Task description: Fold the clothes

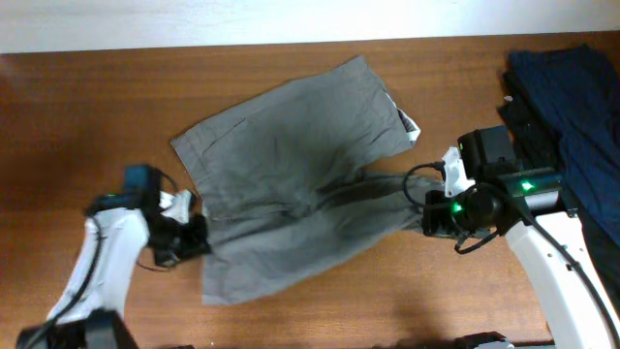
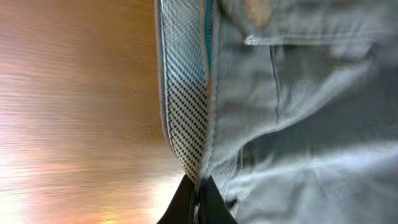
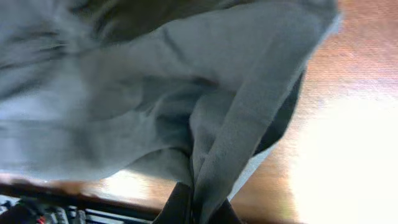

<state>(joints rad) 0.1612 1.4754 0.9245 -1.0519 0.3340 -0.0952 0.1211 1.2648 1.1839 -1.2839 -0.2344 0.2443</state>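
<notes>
Your left gripper was clamped right down on the shorts, jaws together with the waistband edge caught between them. Straight out from its tips ran the checked lining (little dark dots on pale cloth), with grey fabric bunched on one side of it and bare table on the other.

Your right gripper was the same story: pinched closed on a folded edge of the shorts, with a strip of cloth climbing away from the fingers and wrinkled fabric filling most of that view.

From overhead, the shorts lay spread on the wood between your two grippers. Each one held an opposite side of the near part, and one leg stretched off toward the far edge of the table. Past the right gripper, on its outer side and apart from the shorts, sat a navy garment with a black garment tucked against it.
</notes>
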